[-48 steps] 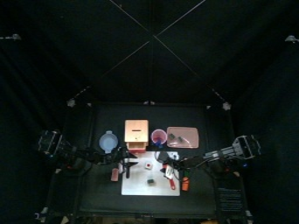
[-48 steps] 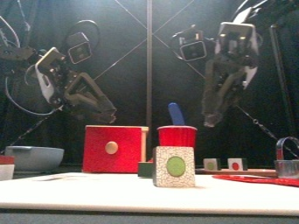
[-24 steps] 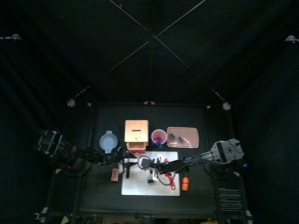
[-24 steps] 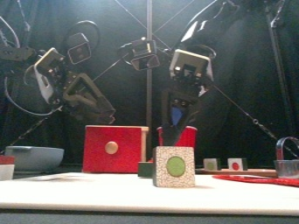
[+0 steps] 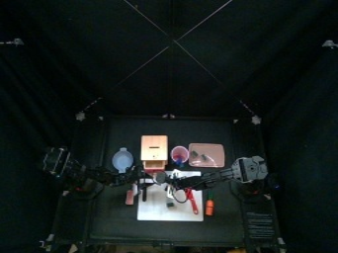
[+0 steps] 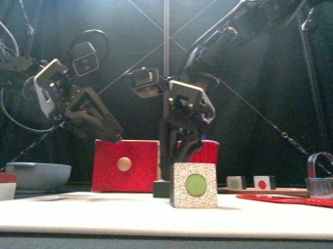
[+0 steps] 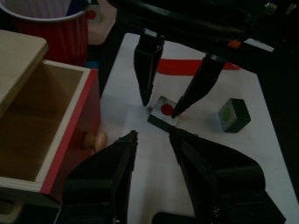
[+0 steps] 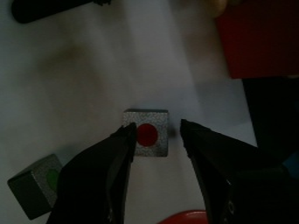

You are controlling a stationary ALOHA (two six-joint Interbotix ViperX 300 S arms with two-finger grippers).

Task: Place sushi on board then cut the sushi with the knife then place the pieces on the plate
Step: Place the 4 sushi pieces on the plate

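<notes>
Right arm leans in over the white plastic cutting board (image 5: pixel 179 210). The right gripper (image 8: pixel 156 131) points straight down, jaws spread wide around the small square red-centred sushi piece (image 8: pixel 149 137) lying there. The left gripper (image 7: pixel 152 137) hovers, jaws apart, beside the pale wooden box (image 7: pixel 35 105).

The right gripper (image 6: pixel 186 154) hides much of the red cup (image 6: pixel 208 151); the pink tray (image 6: pixel 289 199) is cut off.

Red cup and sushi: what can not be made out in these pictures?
Front view: the right gripper hides most of the red cup; its contents cannot be seen.
Top view: the same gripper covers the red-centred sushi piece.
Left wrist view: the picture's edge cuts off part of the red cup.
</notes>
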